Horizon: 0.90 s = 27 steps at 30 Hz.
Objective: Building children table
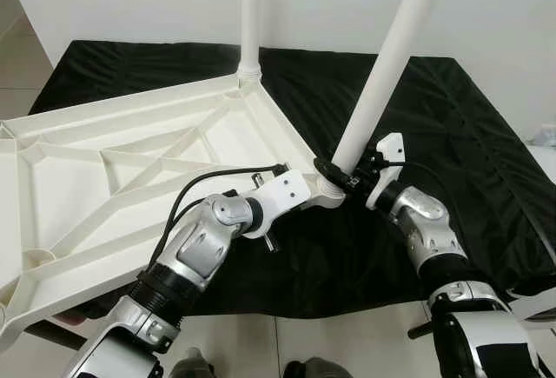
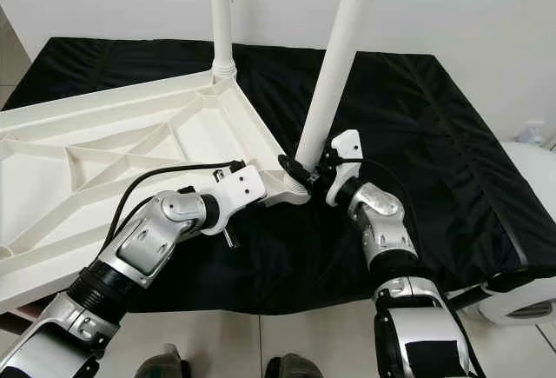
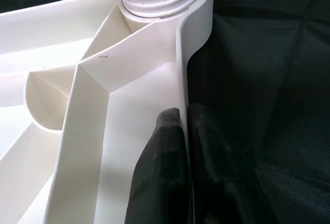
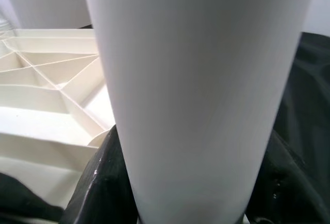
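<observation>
White tabletop (image 1: 130, 161) lies underside up on black cloth (image 1: 452, 135), one leg (image 1: 250, 13) upright at far corner. My left hand (image 3: 183, 147) pinches its rim wall by the near corner. My right hand (image 1: 343, 174) is clamped round the tilted 2nd leg (image 1: 391, 56) at its socket.

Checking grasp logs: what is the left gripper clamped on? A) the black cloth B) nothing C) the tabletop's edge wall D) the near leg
C: in the left wrist view the left gripper has one finger on each side of the tabletop's edge wall.
</observation>
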Motion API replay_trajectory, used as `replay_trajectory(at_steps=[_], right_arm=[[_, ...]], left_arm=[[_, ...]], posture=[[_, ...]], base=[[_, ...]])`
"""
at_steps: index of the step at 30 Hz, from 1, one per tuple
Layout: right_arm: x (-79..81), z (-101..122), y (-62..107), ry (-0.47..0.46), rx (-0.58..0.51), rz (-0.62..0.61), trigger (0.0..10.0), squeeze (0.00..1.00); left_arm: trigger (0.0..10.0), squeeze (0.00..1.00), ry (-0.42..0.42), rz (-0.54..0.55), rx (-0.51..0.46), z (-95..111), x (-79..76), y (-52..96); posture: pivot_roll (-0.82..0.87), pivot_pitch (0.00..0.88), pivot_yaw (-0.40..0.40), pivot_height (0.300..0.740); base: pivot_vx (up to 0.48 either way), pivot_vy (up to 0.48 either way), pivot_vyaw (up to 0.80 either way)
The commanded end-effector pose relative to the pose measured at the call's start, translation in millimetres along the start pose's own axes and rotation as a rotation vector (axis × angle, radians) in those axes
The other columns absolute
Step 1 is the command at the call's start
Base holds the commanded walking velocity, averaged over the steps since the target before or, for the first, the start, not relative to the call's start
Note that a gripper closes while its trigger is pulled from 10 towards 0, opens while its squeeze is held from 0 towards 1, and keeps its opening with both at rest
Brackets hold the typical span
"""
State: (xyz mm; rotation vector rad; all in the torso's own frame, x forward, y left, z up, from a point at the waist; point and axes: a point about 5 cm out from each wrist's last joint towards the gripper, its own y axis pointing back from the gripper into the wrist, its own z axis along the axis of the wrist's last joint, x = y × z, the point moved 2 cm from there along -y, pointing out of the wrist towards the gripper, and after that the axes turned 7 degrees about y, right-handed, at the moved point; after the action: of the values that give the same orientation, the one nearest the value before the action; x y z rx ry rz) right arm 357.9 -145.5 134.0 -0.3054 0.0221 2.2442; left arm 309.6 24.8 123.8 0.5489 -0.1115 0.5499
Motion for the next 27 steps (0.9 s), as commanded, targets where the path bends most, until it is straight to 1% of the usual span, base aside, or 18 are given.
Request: replay_trajectory(at_steps=[1,2,4,5,7,8,9,12,14,16,17,19,20,22,24,26,27], right_arm=[[-3.7,-11,7.2,-0.006,0.051,-0.068,10.0,0.00],[-3.7,-11,7.2,-0.006,0.051,-0.068,10.0,0.00],[0.1,-12,4.9,-0.013,0.051,-0.140,10.0,0.00],[0.1,-12,4.9,-0.013,0.051,-0.140,10.0,0.00],[3.6,-11,3.0,-0.014,0.044,-0.204,10.0,0.00],[3.6,-11,3.0,-0.014,0.044,-0.204,10.0,0.00],[7.8,-10,1.9,-0.021,0.027,-0.245,10.0,0.00],[10.6,-9,0.9,-0.032,0.020,-0.262,10.0,0.00],[15.2,-5,-3.6,-0.085,-0.009,-0.358,10.0,0.00],[15.2,-5,-3.6,-0.085,-0.009,-0.358,10.0,0.00],[17.0,-4,-5.8,-0.113,-0.018,-0.407,10.0,0.00],[25.0,-1,-12.3,-0.152,-0.034,-0.479,10.0,0.00],[25.0,-1,-12.3,-0.152,-0.034,-0.479,10.0,0.00],[34.2,-1,-19.4,-0.165,-0.022,-0.542,10.0,0.00],[37.1,-1,-21.8,-0.171,-0.013,-0.561,10.0,0.00],[49.2,1,-28.5,-0.182,-0.009,-0.561,10.0,0.00],[49.2,1,-28.5,-0.182,-0.009,-0.561,10.0,0.00]], left_arm=[[10.0,0.00,-0.040,0.018,-0.049,12,-3.0,0.8],[10.0,0.00,-0.040,0.018,-0.049,12,-3.0,0.8],[10.0,0.00,-0.038,0.018,-0.051,12,-3.8,0.3],[10.0,0.00,-0.038,0.018,-0.051,12,-3.8,0.3],[10.0,0.00,-0.038,0.016,-0.052,12,-4.6,-0.1],[10.0,0.00,-0.038,0.016,-0.052,12,-4.6,-0.1],[10.0,0.00,-0.038,0.014,-0.053,12,-5.4,-0.4],[10.0,0.00,-0.039,0.012,-0.053,12,-5.9,-0.6],[10.0,0.00,-0.040,0.009,-0.055,12,-7.3,-0.9],[10.0,0.00,-0.040,0.009,-0.055,12,-7.3,-0.9],[10.0,0.00,-0.040,0.007,-0.056,12,-7.9,-0.8],[10.0,0.00,-0.038,0.004,-0.056,12,-9.1,-0.9],[10.0,0.00,-0.038,0.004,-0.056,12,-9.1,-0.9],[10.0,0.00,-0.036,0.002,-0.054,11,-10.3,-0.9],[10.0,0.00,-0.036,0.002,-0.053,11,-10.6,-1.0],[10.0,0.00,-0.033,0.003,-0.053,11,-10.8,-0.7],[10.0,0.00,-0.033,0.003,-0.053,11,-10.8,-0.7]], posture=[[0.02,0.000,-0.064,0.740],[0.02,0.000,-0.064,0.740],[0.01,0.000,-0.067,0.740],[0.01,0.000,-0.067,0.740],[0.01,0.000,-0.067,0.740],[0.01,0.000,-0.067,0.740],[0.01,0.000,-0.069,0.740],[0.01,0.000,-0.069,0.740],[0.01,0.000,-0.068,0.740],[0.01,0.000,-0.068,0.740],[0.01,0.000,-0.069,0.740],[0.01,0.000,-0.070,0.740],[0.01,0.000,-0.070,0.740],[0.01,0.000,-0.072,0.740],[0.01,0.000,-0.072,0.740],[0.01,0.000,-0.074,0.740],[0.01,0.000,-0.074,0.740]], base=[[0.000,0.000,0.00],[0.000,0.000,0.00],[0.000,0.000,0.00],[0.000,0.000,0.00],[0.000,0.000,0.00],[0.000,0.000,0.00],[0.000,0.000,0.00],[0.000,0.000,0.00],[0.000,0.000,0.00],[0.000,0.000,0.00],[0.000,0.000,0.00],[0.000,0.000,0.00],[0.000,0.000,0.00],[0.000,0.000,0.00],[0.000,0.000,0.00],[0.000,0.000,0.00],[0.000,0.000,0.00]])
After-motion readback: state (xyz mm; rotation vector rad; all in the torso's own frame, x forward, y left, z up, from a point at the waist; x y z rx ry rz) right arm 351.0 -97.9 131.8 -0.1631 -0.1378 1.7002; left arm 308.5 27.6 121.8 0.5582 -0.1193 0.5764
